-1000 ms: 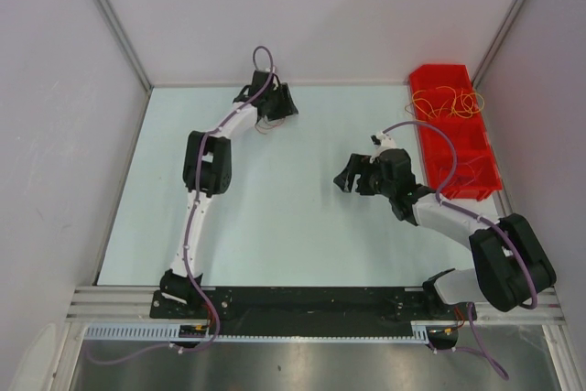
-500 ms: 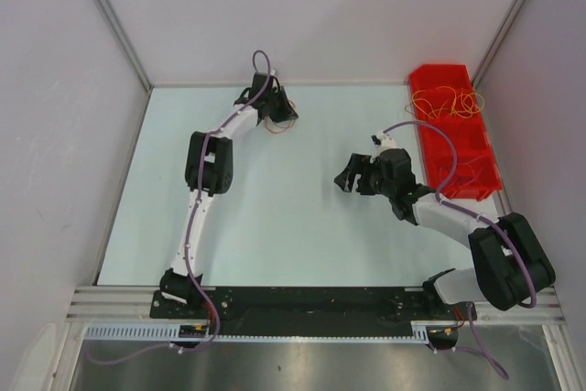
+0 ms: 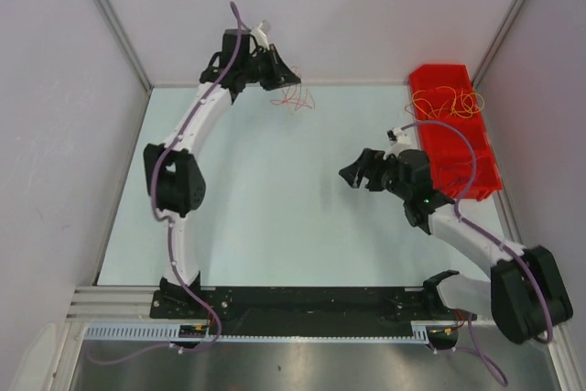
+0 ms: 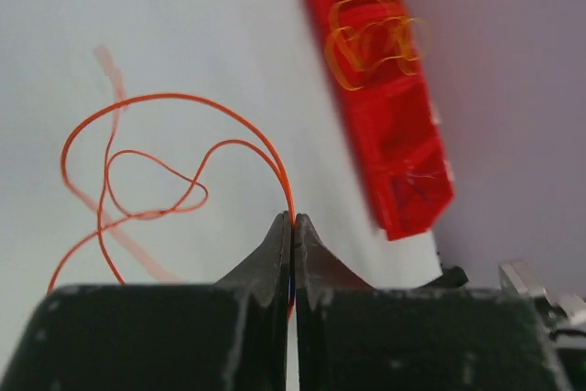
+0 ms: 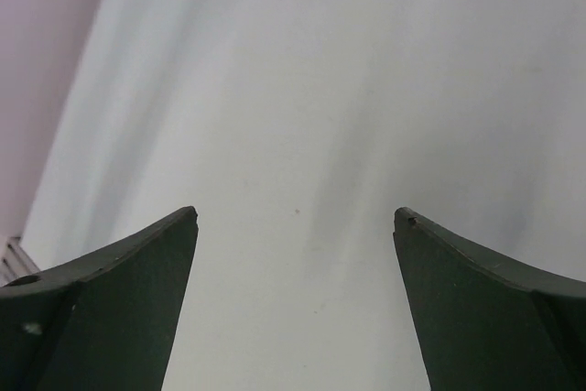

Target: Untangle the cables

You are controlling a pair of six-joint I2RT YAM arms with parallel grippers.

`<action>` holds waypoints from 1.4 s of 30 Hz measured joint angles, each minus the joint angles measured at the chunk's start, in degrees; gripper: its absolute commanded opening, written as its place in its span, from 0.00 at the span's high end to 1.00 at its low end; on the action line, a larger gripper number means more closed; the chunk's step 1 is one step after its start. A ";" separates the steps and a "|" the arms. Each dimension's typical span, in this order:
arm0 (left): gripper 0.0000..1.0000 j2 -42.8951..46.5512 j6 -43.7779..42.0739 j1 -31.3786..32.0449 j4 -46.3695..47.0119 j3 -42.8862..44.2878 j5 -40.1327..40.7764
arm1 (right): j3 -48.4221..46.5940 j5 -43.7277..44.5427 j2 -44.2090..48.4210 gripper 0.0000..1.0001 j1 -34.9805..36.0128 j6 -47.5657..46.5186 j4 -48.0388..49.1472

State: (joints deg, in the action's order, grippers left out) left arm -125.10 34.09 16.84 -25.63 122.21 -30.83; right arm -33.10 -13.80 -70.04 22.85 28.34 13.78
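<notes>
Pinching red cable (image 4: 169,95) in left gripper (image 4: 291,222), pressed shut above table's (image 3: 275,226) far edge; dangling loops rightward, toward right gripper (image 5: 295,212), spread wide and empty over table's right half.

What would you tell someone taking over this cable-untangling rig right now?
Left gripper: shut on a red cable, whose loops dangle over the far side of the table.
Right gripper: open, holding nothing, hovering mid-table.
Orange-yellow cables: bunched in the far compartment of the red bin at the right edge.
Done: the red cable is clear of that bunch.
Left: pass it to the right gripper, then separate the bunch in the bin.
</notes>
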 measured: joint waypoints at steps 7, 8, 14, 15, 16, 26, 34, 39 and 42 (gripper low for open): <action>1.00 21.16 2.56 -0.09 5.79 -18.36 -14.21 | -4.00 -3.45 14.97 0.04 -0.74 0.50 -4.28; 1.00 22.75 3.08 -0.09 6.93 -20.81 -16.17 | -4.72 -3.74 15.78 0.03 -0.79 0.42 -4.98; 1.00 25.99 2.91 1.11 7.26 -32.17 -22.03 | -7.21 -7.43 18.80 0.03 -1.68 0.11 -10.80; 1.00 26.03 2.23 1.55 6.23 -33.35 -22.29 | -7.69 -7.96 18.82 0.03 -1.79 0.28 -12.09; 1.00 26.10 1.25 2.12 5.09 -34.45 -22.38 | -8.26 -8.28 18.80 0.04 -1.90 0.66 -13.40; 1.00 32.35 -7.21 9.51 3.04 -44.83 -21.81 | -13.49 -11.17 13.86 0.07 -4.70 19.69 -20.90; 1.00 36.24 -11.21 15.30 4.33 -46.27 -17.00 | -11.04 -14.19 15.41 0.07 -3.48 39.76 -16.15; 0.99 38.56 -13.03 18.12 5.05 -46.49 -11.63 | -10.95 -14.34 15.65 0.08 -2.12 47.74 -13.57; 1.00 39.76 -13.68 19.80 5.95 -46.93 -8.85 | -10.80 -14.38 15.61 0.09 -0.68 50.84 -12.57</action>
State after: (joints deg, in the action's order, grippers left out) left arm -85.34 20.40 36.64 -19.68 75.29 -39.68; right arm -43.90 -28.18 -54.43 22.17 79.18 1.21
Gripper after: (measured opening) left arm 0.010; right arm 0.924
